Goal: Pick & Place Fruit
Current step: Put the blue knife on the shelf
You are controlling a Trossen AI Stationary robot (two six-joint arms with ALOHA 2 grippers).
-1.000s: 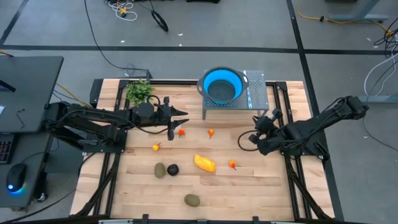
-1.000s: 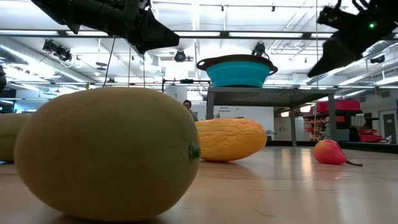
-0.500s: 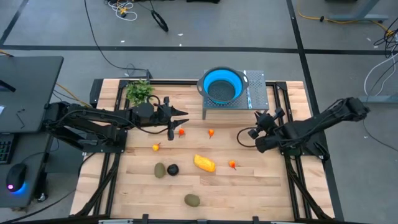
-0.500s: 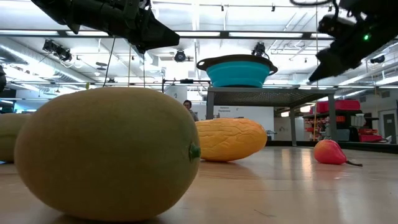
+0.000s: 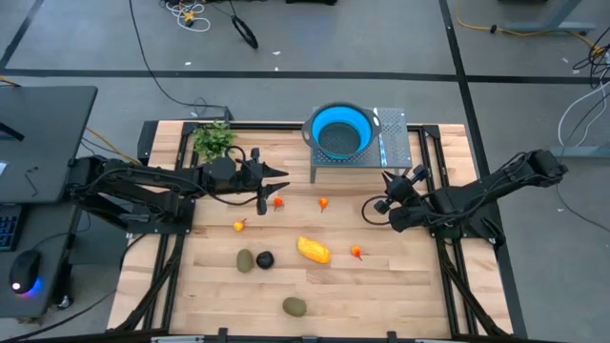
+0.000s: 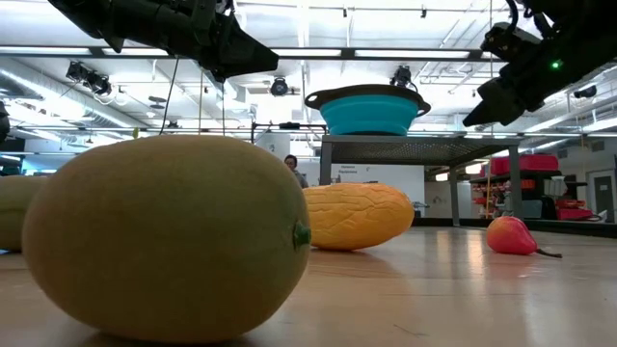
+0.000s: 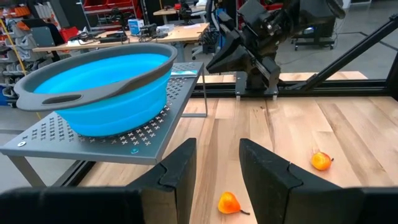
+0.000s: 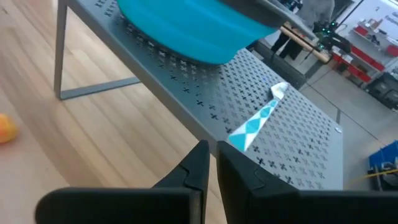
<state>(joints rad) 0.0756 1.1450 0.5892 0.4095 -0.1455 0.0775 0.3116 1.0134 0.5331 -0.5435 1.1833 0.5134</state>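
Orange-red fruit (image 7: 229, 203) lies on the table well below and ahead of the left gripper (image 5: 278, 177), whose parted fingers hold nothing, so it is nearer than the right gripper (image 5: 378, 205), pinched nearly shut and empty by the rack (image 5: 393, 143).

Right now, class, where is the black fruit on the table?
In the high view, the black fruit lies left of centre, touching or almost touching a green fruit, left of the long orange fruit.

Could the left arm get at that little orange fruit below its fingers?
Probably yes. The left gripper hangs open well above the little orange fruit, with bare table around it and nothing between.
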